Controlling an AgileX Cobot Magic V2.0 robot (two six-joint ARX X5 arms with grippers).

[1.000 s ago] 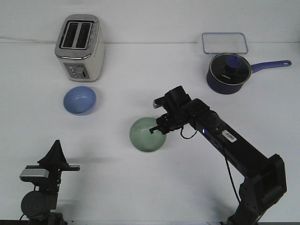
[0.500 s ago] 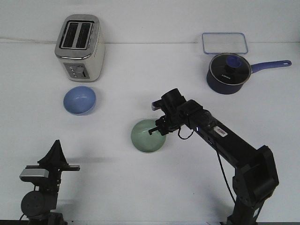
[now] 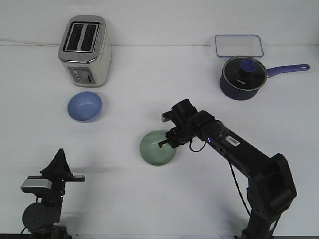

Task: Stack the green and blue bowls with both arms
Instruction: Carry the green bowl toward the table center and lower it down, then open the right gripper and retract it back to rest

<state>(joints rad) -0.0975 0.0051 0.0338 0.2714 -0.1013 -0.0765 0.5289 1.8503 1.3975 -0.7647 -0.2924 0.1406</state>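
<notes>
The pale green bowl (image 3: pixel 155 149) sits near the table's middle. My right gripper (image 3: pixel 167 143) reaches down from the right arm (image 3: pixel 234 147), and its black fingers are shut over the bowl's right rim. Far to the left, just in front of the toaster, the periwinkle blue bowl (image 3: pixel 84 105) rests upright and alone. At the front left corner stands my left gripper (image 3: pixel 61 155), well apart from both bowls. Its fingers point up, meet in a single tip and hold nothing.
A silver toaster (image 3: pixel 83 50) stands at the back left. At the back right are a dark navy saucepan (image 3: pixel 241 78) with a glass lid and a long handle, and behind it a clear rectangular container (image 3: pixel 239 46).
The right arm has lowered slightly. The green bowl has been lowered to the table with the gripper on its rim. The left arm and blue bowl have not moved.
</notes>
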